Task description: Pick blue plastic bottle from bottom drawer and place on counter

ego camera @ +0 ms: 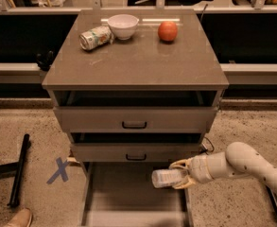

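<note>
The blue plastic bottle [166, 178] is clear and pale, lying sideways with its flat base pointing left. My gripper [181, 175] is shut on it and holds it above the right side of the open bottom drawer [128, 193], just under the front of the middle drawer. My white arm [251, 164] reaches in from the lower right. The counter [138, 60] is the grey-brown cabinet top above.
On the counter stand a dented green-and-white can [94, 37], a white bowl [123, 25] and an orange-red fruit [168, 31]. The two upper drawers stick out slightly. A blue tape X [58, 170], a black bar [18, 169] and a shoe [17, 218] are on the floor at left.
</note>
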